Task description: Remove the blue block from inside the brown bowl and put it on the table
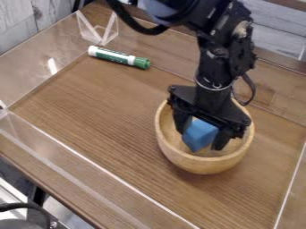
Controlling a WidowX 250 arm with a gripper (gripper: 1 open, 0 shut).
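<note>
Small bright-blue rectangular block (199,135) sits inside round light-brown wooden bowl (170,148), lower right of frame, on brown wood-grain table (96,107). Black gripper (205,134) points straight down into bowl, jaws spread wide — one finger each side of block, nothing clamped. Block directly between fingers; long axis hard to judge. Fingertips and block's base hidden by bowl rim — contact unclear.

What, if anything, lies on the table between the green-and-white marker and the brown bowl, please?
Nothing: in the camera view, only bare wood-grain table separates the marker from the brown bowl.
</note>
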